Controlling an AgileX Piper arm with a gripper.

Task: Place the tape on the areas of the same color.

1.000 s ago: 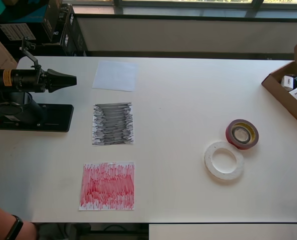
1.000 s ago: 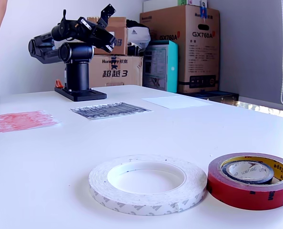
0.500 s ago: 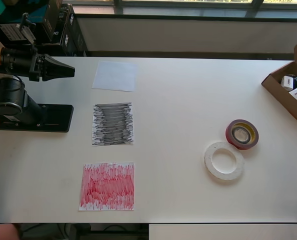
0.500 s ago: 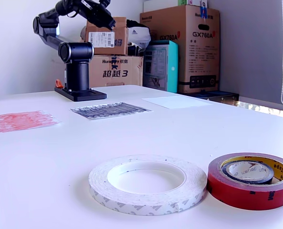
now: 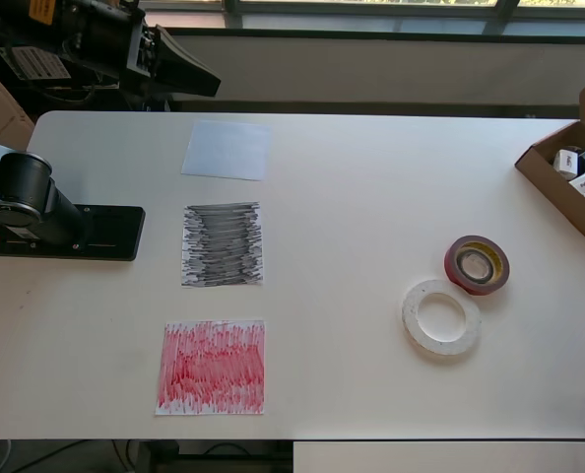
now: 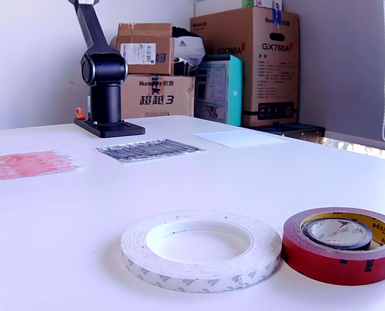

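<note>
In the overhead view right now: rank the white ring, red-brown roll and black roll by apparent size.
1. white ring, the widest outline.
2. red-brown roll, somewhat narrower across.
3. black roll, smallest; it sits inside the red-brown roll's core.

All three lie close together on the table, so camera distance barely skews this.

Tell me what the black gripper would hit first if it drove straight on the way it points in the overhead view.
The gripper points toward that view's right and slightly down, raised above the white table. Nothing shows directly ahead; the line seems to cross bare table toward the open cardboard box, though height is unclear.
</note>
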